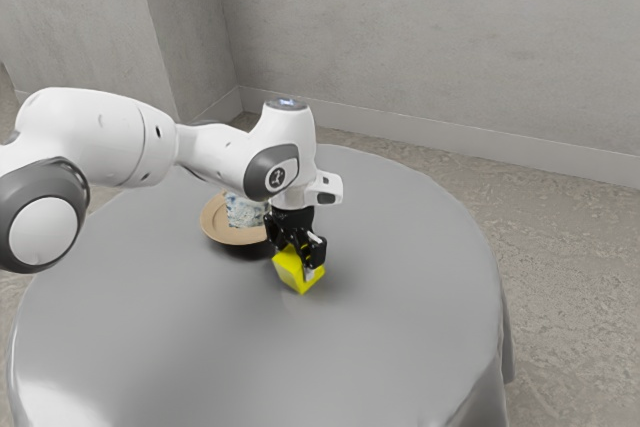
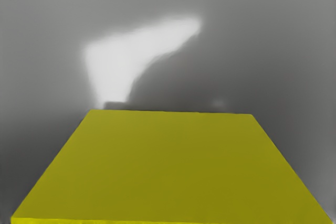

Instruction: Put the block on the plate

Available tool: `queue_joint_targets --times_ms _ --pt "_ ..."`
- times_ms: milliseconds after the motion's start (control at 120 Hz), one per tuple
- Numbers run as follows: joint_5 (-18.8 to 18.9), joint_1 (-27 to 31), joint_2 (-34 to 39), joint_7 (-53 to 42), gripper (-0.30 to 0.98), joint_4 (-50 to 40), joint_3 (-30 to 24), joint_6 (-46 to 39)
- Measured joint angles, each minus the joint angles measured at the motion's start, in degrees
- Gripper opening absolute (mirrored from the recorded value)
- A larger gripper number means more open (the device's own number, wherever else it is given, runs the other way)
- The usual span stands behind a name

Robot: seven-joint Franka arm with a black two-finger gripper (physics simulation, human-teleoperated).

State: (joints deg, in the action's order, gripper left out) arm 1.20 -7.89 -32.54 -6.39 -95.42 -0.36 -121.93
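Gripper: in the exterior view, down at the yellow block, pointing towards the table; whether it has closed on the block or merely straddles it, I cannot tell.
Block: at the gripper's tip, near the plate but off it; whether its underside touches the cloth is hard to say.
Plate: tan and round, towards the exterior view's left from the block, partly behind the arm.
Patterned item: pale blue and white, on the plate – it takes up room the block may need (what it is, I can't make out).
Wrist view: the block looms close under the hand, one broad, flat face towards the camera, with the grey table and a bright sheen beyond.
Block's feel: probably stiff and fairly light, not fragile; smooth faces could let it slip or pivot under a shallow grip.
Best hold: two opposite side faces, square on and around mid-height – a corner pinch would likely twist it.
Next move: a firm, level hold first, then a lift clear of the plate's rim.
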Motion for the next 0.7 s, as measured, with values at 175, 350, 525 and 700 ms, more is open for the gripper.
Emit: queue_joint_targets --times_ms 175,350,525,700 --pt "1.44 -0.18 4.77 0.12 0.39 -0.3 0.2 0.85" --pt "7.8 2.91 9.12 0.11 0.39 1.54 0.72 2.33" --pt "10.58 8.72 6.63 -0.71 0.4 4.25 -0.22 2.69" --pt "11.1 13.07 -0.6 -1.99 0.4 11.39 -1.83 2.63"
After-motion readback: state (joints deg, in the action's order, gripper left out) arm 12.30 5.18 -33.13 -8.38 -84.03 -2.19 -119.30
